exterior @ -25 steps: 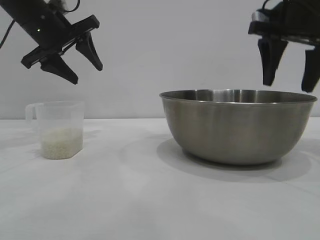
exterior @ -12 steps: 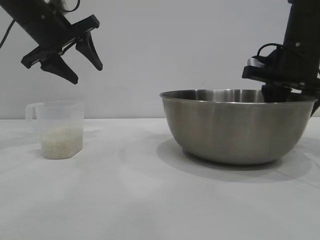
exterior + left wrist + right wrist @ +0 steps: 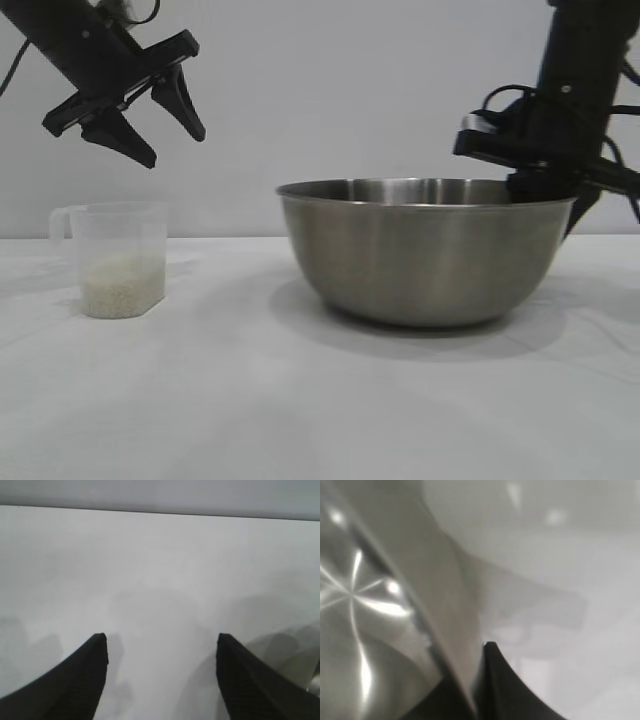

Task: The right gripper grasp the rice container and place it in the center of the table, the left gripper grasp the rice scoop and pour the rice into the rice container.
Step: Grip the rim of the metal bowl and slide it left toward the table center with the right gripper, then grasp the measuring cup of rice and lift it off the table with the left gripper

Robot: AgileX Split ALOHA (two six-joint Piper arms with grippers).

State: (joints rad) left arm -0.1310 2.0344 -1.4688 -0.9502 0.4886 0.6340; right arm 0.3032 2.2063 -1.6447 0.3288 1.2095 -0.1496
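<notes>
Bare white tabletop (image 3: pixel 320 400) stretches open across the foreground. Behind it, at left, the rice scoop (image 3: pixel 115 260) stands upright with rice (image 3: pixel 122 285) low inside, its handle facing the edge. My left pincer (image 3: pixel 170 140) hangs above it, clear of the rim, fingers spread moderately wide. At right, my right pincer (image 3: pixel 545 190) clamps the far right rim of the rice container (image 3: pixel 425 250), one finger inside, one outside. No lettering shows on anything.
</notes>
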